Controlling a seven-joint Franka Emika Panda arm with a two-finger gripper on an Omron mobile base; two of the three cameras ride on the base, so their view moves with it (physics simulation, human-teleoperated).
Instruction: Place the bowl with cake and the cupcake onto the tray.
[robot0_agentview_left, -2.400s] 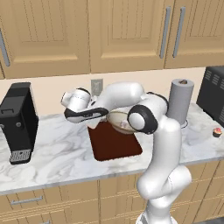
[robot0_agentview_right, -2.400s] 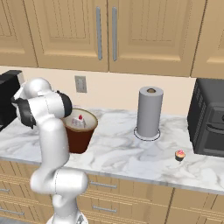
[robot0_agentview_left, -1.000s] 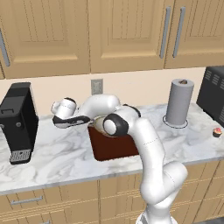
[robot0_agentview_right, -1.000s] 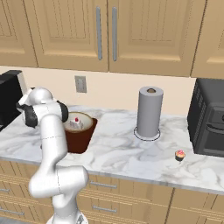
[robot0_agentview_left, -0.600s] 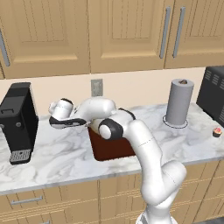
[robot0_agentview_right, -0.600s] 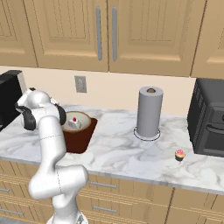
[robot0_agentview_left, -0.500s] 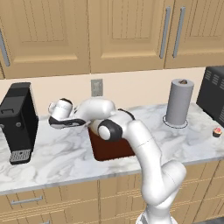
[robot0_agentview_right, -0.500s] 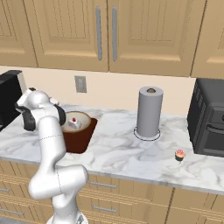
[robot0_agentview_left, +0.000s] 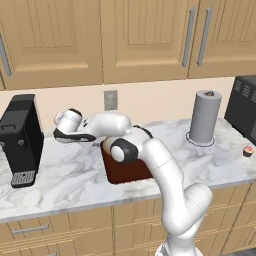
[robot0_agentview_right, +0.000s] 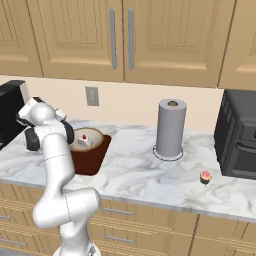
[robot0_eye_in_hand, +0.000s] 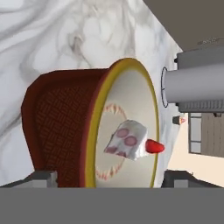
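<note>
on the marble counter (robot0_agentview_left: 75, 175), under tan cabinets (robot0_agentview_left: 140, 37), a black coffee machine (robot0_agentview_left: 20, 140) stands at 9 o'clock, then the tray (robot0_agentview_right: 92, 159) bearing the bowl with cake (robot0_agentview_right: 86, 142), a paper towel roll (robot0_agentview_right: 170, 128), the cupcake (robot0_agentview_right: 205, 177) and a dark oven (robot0_agentview_right: 239, 134) at 3 o'clock. gripper (robot0_eye_in_hand: 105, 181): cannot tell whether jaws are parted.

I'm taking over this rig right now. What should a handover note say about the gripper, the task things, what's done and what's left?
Gripper: at the left of the tray, facing the bowl with cake; open or shut cannot be told.
Bowl with cake: on the tray. That step looks done.
Cupcake: alone on the counter, right of the paper towel roll, near the black oven.
Left: carry the cupcake to the tray.
</note>
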